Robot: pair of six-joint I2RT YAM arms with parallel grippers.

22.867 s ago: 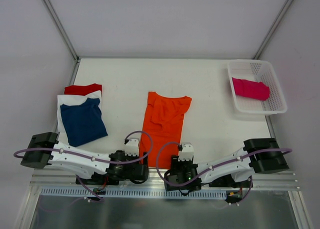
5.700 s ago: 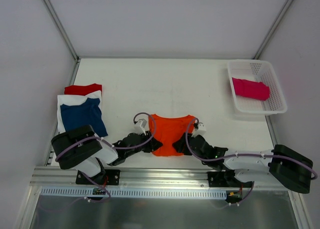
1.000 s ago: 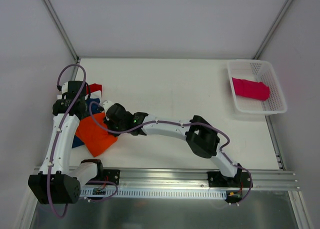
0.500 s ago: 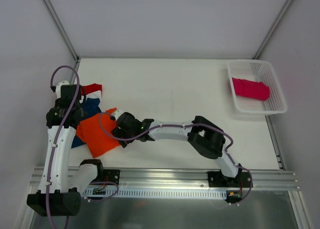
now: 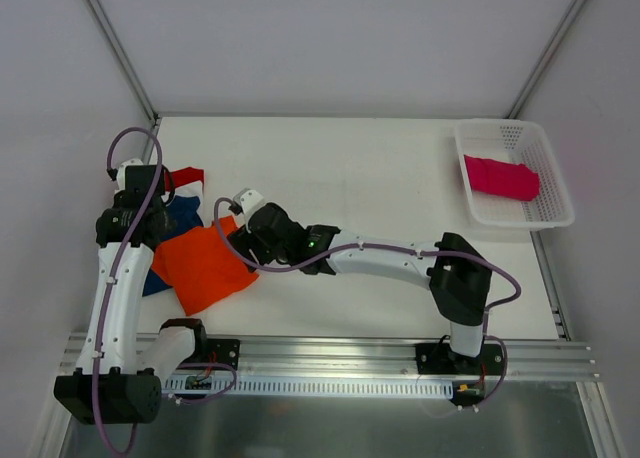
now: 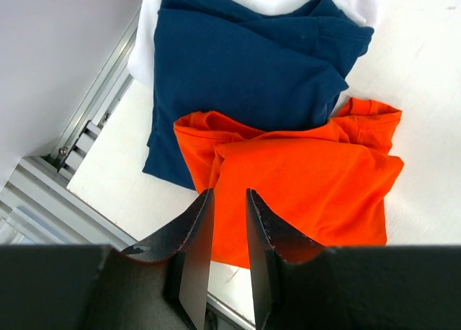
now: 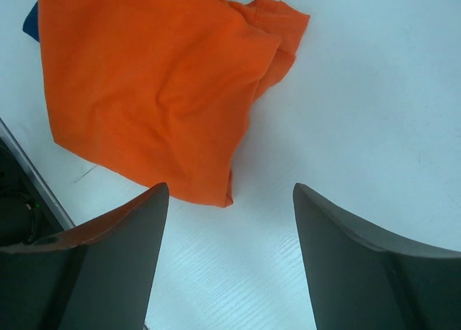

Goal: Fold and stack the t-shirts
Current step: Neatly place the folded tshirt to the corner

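Note:
The orange t-shirt (image 5: 200, 268) lies folded at the left of the table, its far edge overlapping the navy t-shirt (image 5: 186, 218). The navy one tops a stack with a white t-shirt (image 5: 196, 190) and a red t-shirt (image 5: 186, 175). My left gripper (image 5: 142, 200) hangs above this stack. In the left wrist view the left gripper (image 6: 229, 193) shows a narrow gap with nothing in it, over the orange t-shirt (image 6: 302, 179) and navy t-shirt (image 6: 245, 63). My right gripper (image 5: 243, 240) stands wide open and empty. In the right wrist view the right gripper (image 7: 229, 187) is above the orange t-shirt's (image 7: 144, 85) right corner.
A white mesh basket (image 5: 520, 223) at the back right holds a folded magenta t-shirt (image 5: 500, 176). The metal rail (image 5: 330, 363) with both arm bases runs along the near edge. The orange shirt's near corner lies close to that edge.
My right gripper has opened, let go of the orange t-shirt and drawn back to the right. The left gripper's jaws have narrowed. The orange t-shirt now lies loose.

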